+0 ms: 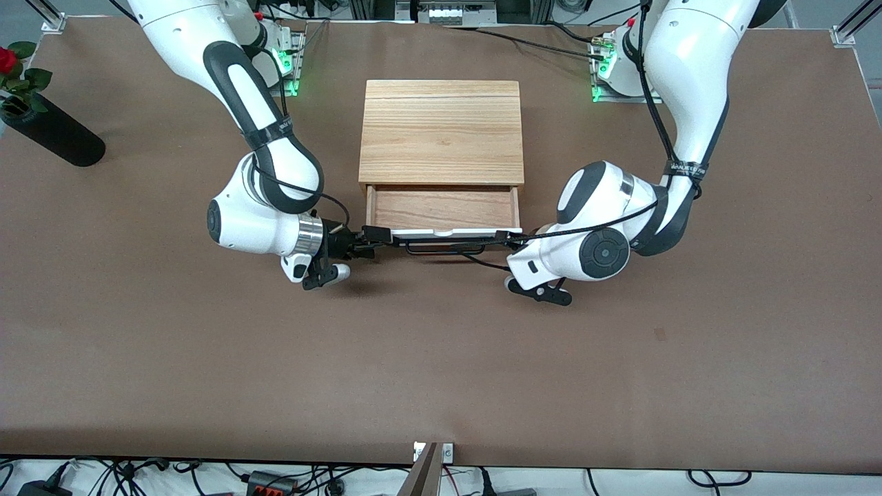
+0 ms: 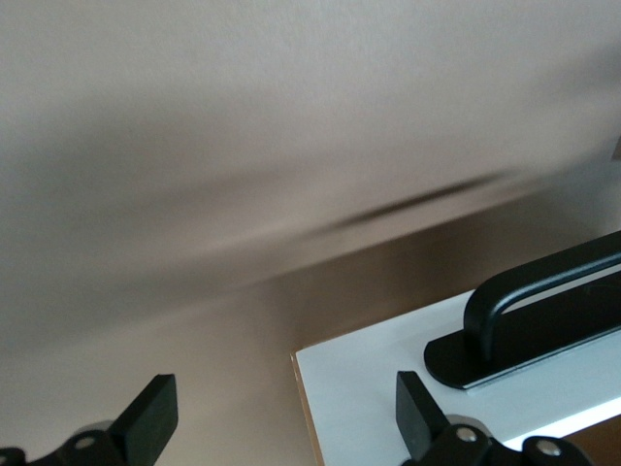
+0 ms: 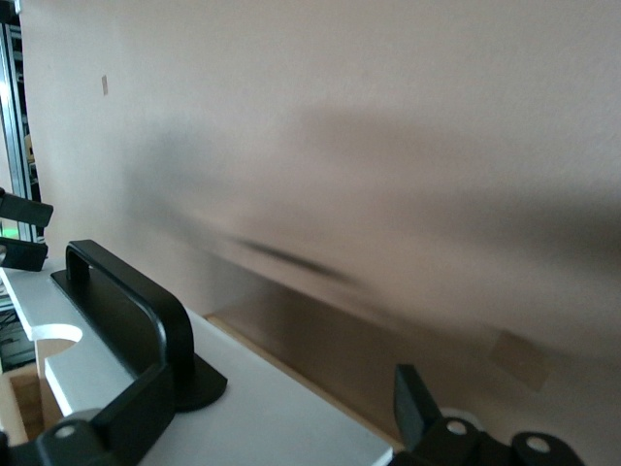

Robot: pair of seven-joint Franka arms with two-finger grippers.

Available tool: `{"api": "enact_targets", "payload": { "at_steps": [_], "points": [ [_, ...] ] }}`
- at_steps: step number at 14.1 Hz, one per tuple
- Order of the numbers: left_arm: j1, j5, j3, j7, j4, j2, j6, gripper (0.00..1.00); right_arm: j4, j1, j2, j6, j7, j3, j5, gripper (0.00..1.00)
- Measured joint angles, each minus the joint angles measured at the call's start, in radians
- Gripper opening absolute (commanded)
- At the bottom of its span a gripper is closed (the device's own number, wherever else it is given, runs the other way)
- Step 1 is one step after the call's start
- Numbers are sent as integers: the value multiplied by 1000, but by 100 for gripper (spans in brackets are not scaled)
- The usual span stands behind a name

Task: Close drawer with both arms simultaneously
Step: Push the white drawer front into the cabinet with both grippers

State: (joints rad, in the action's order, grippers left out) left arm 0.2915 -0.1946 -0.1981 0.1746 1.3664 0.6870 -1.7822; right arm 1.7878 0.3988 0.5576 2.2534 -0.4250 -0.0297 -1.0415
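Drawer (image 1: 441, 208): half out of the cabinet (image 1: 441, 131), its white front between both claws.
Left claw (image 2: 281, 427): spread, straddling one front corner.
Right claw (image 3: 281, 408): spread, at the other corner.
Risk: uneven pushing likely skews and jams it.

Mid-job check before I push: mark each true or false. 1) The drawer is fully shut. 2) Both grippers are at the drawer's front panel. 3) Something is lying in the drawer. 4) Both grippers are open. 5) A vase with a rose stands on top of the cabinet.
1) False. The drawer stands partly pulled out of the wooden cabinet.
2) True. The left gripper and the right gripper sit at either end of the white front panel.
3) False. The drawer's visible wooden floor is bare.
4) True. Each wrist view shows its fingers spread apart.
5) False. The black vase lies on the table toward the right arm's end.
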Motion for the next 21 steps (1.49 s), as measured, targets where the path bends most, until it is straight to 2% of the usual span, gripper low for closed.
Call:
{"api": "enact_targets", "payload": {
  "at_steps": [10, 21],
  "points": [
    [-2, 0, -60, 0, 55, 2, 81, 100, 43, 2, -8, -155, 0, 0, -13, 100],
    [-9, 0, -72, -30, 152, -77, 120, 100, 185, 7, -76, -163, -11, 1, -12, 100]
  ]
}}
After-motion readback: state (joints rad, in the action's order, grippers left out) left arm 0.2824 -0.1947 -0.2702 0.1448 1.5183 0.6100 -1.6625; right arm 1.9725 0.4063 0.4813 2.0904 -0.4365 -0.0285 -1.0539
